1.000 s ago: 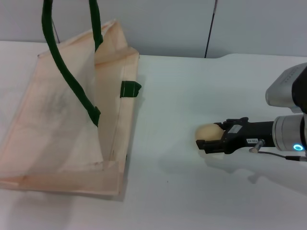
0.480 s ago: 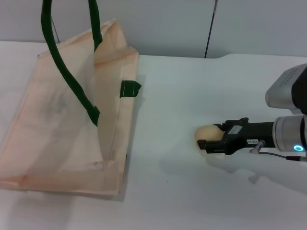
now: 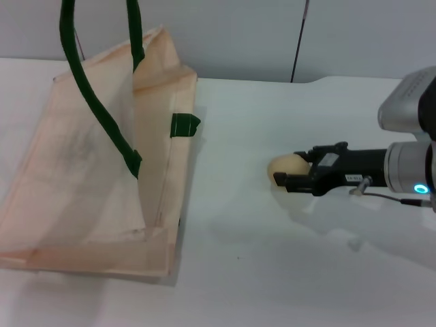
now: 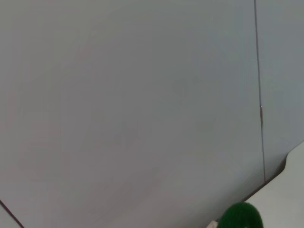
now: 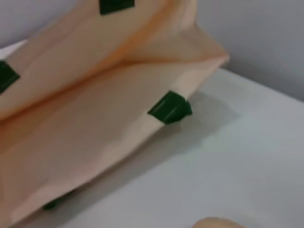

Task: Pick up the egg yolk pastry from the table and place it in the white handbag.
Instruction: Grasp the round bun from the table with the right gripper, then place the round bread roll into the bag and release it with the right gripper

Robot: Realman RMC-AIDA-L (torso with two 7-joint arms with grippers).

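Observation:
The egg yolk pastry point(image 3: 285, 165) is a small pale ball held between the fingers of my right gripper point(image 3: 287, 169), which is shut on it a little above the white table, right of the bag. The pastry's edge also shows in the right wrist view point(image 5: 217, 223). The white handbag point(image 3: 88, 170) lies on the left with its mouth held open. Its dark green handles point(image 3: 95, 102) rise out of the top of the head view. My left gripper is not in view. The bag also shows in the right wrist view point(image 5: 95, 104) with a green tab point(image 5: 169, 107).
The white table point(image 3: 259, 272) stretches between the bag and my right arm. A grey wall point(image 3: 238, 34) stands behind it. The left wrist view shows the wall and a bit of green handle point(image 4: 242, 216).
My right gripper has risen and moved left toward the bag with the pastry in it. The bag has not moved.

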